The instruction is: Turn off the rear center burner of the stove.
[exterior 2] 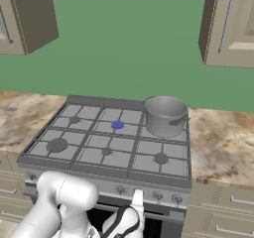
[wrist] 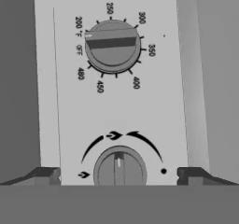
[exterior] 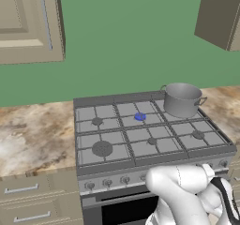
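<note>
The stove (exterior: pixel 89 102) (exterior 2: pixel 74 99) is a wide grey gas range with grid grates. Its rear center burner (exterior: pixel 140 117) (exterior 2: pixel 117 125) glows blue. A row of small round knobs (exterior: pixel 107 182) (exterior 2: pixel 158 196) runs along the front panel. In the hand view my gripper (wrist: pixel 119 175) faces that panel up close, open, with a dark fingertip (wrist: pixel 46 175) on either side of a round burner knob (wrist: pixel 119 168). Nothing is held. A temperature dial (wrist: pixel 112 45) sits beyond that knob. My hand (exterior 2: pixel 133 212) hangs low before the panel.
A grey metal pot (exterior: pixel 182 100) (exterior 2: pixel 165 115) stands on the rear right grate. Marble counters (exterior: pixel 33 135) (exterior 2: pixel 223 138) flank the range, with drawers (exterior: pixel 23 191) below. My white arm (exterior: pixel 187 191) covers the panel's right part in the left base view.
</note>
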You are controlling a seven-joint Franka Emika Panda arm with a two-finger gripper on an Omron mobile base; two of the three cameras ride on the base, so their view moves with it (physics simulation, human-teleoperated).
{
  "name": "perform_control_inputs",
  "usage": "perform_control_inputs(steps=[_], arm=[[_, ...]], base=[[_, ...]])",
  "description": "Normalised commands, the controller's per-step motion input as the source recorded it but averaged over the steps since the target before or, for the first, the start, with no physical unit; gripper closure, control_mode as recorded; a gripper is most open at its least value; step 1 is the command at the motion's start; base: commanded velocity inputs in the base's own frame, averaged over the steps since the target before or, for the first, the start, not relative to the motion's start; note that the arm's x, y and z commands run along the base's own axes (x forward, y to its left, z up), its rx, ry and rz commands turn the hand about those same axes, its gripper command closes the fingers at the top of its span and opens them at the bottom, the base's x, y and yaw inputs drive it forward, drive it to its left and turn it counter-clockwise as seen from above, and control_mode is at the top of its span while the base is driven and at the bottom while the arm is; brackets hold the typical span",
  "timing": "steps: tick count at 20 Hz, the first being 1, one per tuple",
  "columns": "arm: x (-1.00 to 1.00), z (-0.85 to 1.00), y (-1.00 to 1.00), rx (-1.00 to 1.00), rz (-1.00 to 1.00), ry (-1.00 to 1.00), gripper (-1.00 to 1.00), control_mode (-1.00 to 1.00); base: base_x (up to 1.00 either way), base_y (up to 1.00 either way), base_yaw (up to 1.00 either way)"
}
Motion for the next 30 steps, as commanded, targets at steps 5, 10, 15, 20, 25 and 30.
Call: perform_control_inputs(steps=[5, 10, 15, 20, 25, 30], arm=[[0.04, 0.0, 0.0, 0.0, -0.04, 0.0, -1.0, -1.0], [0.0, 0.0, 0.0, 0.0, -0.04, 0.0, -1.0, -1.0], [0.0, 0.0, 0.0, 0.0, -0.03, 0.0, -1.0, -1.0], [0.0, 0.0, 0.0, 0.0, -0.03, 0.0, 1.0, -1.0], [0.08, 0.0, 0.0, 0.0, -0.03, 0.0, 1.0, -1.0], [0.15, 0.0, 0.0, 0.0, -0.01, 0.0, 1.0, -1.0]], base=[[0.0, 0.0, 0.0], [0.0, 0.0, 0.0], [0.0, 0.0, 0.0], [0.0, 0.0, 0.0], [0.0, 0.0, 0.0], [0.0, 0.0, 0.0]])
